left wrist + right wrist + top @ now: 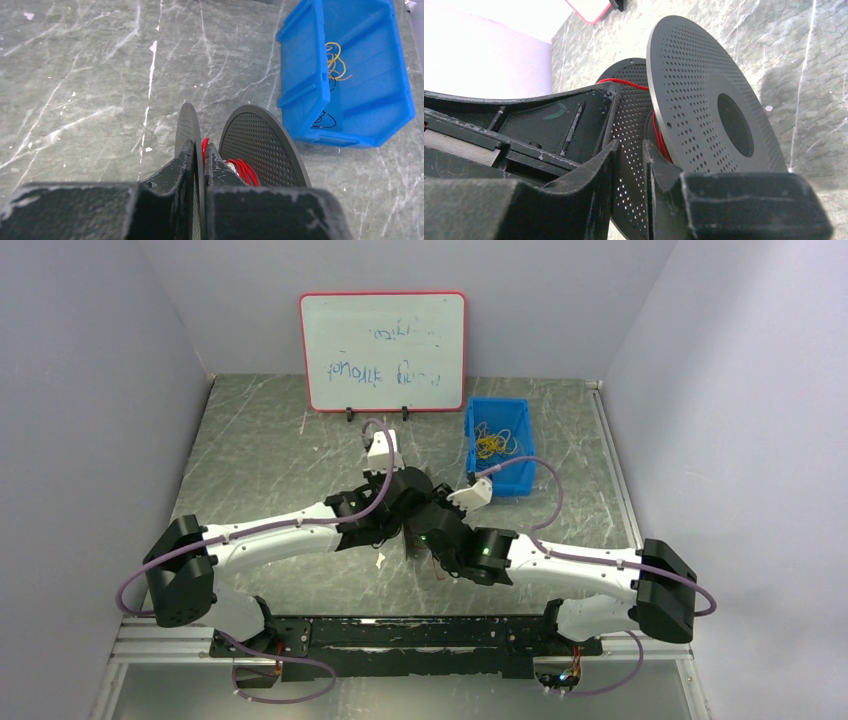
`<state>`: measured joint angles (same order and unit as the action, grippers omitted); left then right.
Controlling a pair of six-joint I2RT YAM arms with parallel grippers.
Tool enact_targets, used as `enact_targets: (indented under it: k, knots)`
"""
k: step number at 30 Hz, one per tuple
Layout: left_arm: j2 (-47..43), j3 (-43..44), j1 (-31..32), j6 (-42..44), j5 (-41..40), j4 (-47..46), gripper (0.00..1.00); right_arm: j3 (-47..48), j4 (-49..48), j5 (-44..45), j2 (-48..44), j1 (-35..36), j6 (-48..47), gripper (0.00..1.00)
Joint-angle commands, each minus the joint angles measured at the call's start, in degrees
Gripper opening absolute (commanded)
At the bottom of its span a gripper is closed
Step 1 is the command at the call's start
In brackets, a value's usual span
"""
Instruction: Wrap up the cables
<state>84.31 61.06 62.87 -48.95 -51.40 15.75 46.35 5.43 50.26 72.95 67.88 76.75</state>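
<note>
Looking through the left wrist camera, we see the left end effector (199, 150) narrowed to a slit. Its two fingers (184, 160) pinch the thin edge of one perforated disc of a black spool (260, 137). The spool's second disc stands just right of that end effector. The cables (243, 170), thin red wire, sit wound between the two discs, right at the fingertips. Ahead and to the right of this end effector a blue bin (300, 75) rests on the grey marbled surface (90, 90), apart from the spool. Some yellow and dark wire lies loose inside the bin.

From the right wrist camera we find the right end effector (630, 147) slightly wider and opening, its fingers either side of a perforated disc of the same spool. The other disc, with a round hole at its middle, tilts just right of these fingers. Red wire shows in the gap between the discs, immediately beyond the fingertips, and one strand crosses the rim of the disc between the fingers above the end effector. We cannot tell whether both end effectors are at the same disc. Far ahead and to the left we glimpse the red-framed corner of a whiteboard (589, 10).

From above, both end effectors meet near the middle of the surface, with the bin ahead of the right one.
</note>
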Motion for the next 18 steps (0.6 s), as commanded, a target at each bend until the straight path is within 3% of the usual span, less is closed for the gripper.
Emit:
enact_targets:
  k: [1,5,10,18]
  knots:
    - [-1.3,-3.3,-0.3,4.7,10.6,5.3,0.07,-0.4,-0.8,5.8,-3.7,-5.0,1.2,0.31]
    - [-2.1,-3.4,-2.5,6.1,12.2,3.6,0.07,-2.7,-4.9,1.6,-7.6,-5.0,-5.7,0.33]
    - [-3.5,-4.4,-5.4,7.3,15.4,1.0,0.07,-6.7,-14.7,-9.7,-15.0,-5.0,-18.5,0.34]
    - [-7.0,-4.9,-9.6,8.8,19.9,-1.9,0.07,-5.8,-10.0,-13.5,-22.1,-5.0,-25.0,0.34]
